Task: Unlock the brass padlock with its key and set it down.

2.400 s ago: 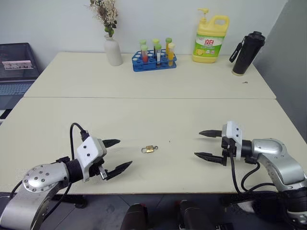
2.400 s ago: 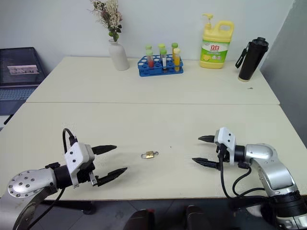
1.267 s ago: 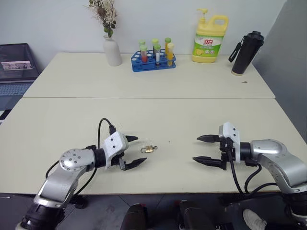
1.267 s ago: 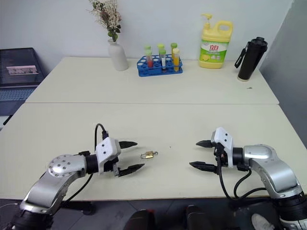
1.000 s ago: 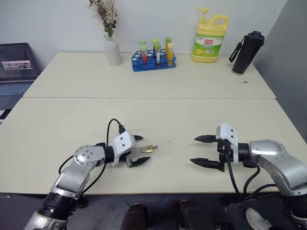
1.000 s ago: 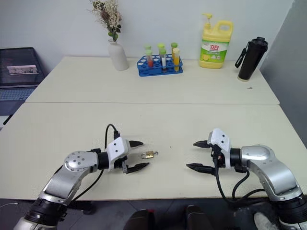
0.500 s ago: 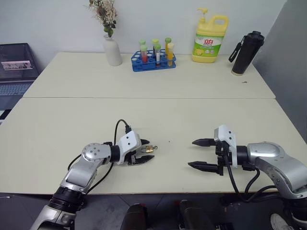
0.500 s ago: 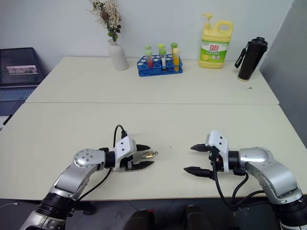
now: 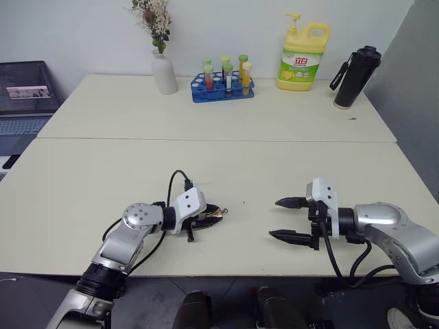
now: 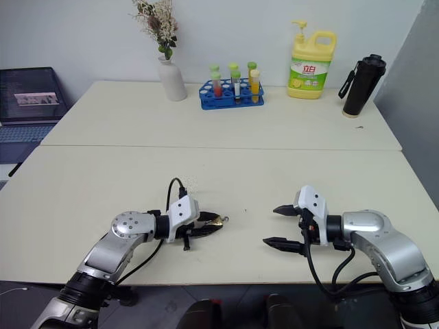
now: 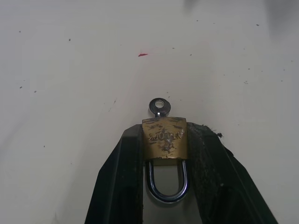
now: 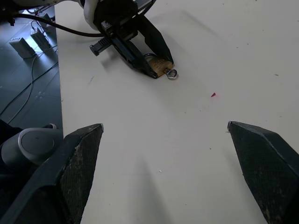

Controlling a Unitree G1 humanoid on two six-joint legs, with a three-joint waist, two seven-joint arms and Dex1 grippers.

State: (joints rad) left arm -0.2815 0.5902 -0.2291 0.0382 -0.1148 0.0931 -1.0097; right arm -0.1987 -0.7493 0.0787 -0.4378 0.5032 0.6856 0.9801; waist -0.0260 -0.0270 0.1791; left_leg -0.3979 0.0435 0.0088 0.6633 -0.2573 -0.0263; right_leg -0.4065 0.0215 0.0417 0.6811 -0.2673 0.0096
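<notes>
The brass padlock (image 11: pixel 164 140) lies flat on the cream table (image 9: pixel 288 164), near its front edge and left of centre. Its silver shackle (image 11: pixel 167 192) points back toward my left wrist. The key's round silver head (image 11: pixel 160 106) sticks out of the far end of the body. My left gripper (image 9: pixel 210 216) is shut on the padlock, one black finger (image 11: pixel 122 177) pressed against each side of the brass body. My right gripper (image 9: pixel 274 218) stands open to the right of the padlock, a short gap away, pointing at it, with nothing between its fingers.
Along the table's far edge stand a white vase with dried flowers (image 9: pixel 163 72), a blue rack of test tubes (image 9: pixel 222 88), a yellow detergent bottle (image 9: pixel 302 58) and a black flask (image 9: pixel 351 75). A laptop (image 9: pixel 24 96) sits off the table's left side.
My left gripper has slid right up to the padlock and its fingers have closed onto the brass body. The right gripper has moved a little toward the front edge and stayed open.
</notes>
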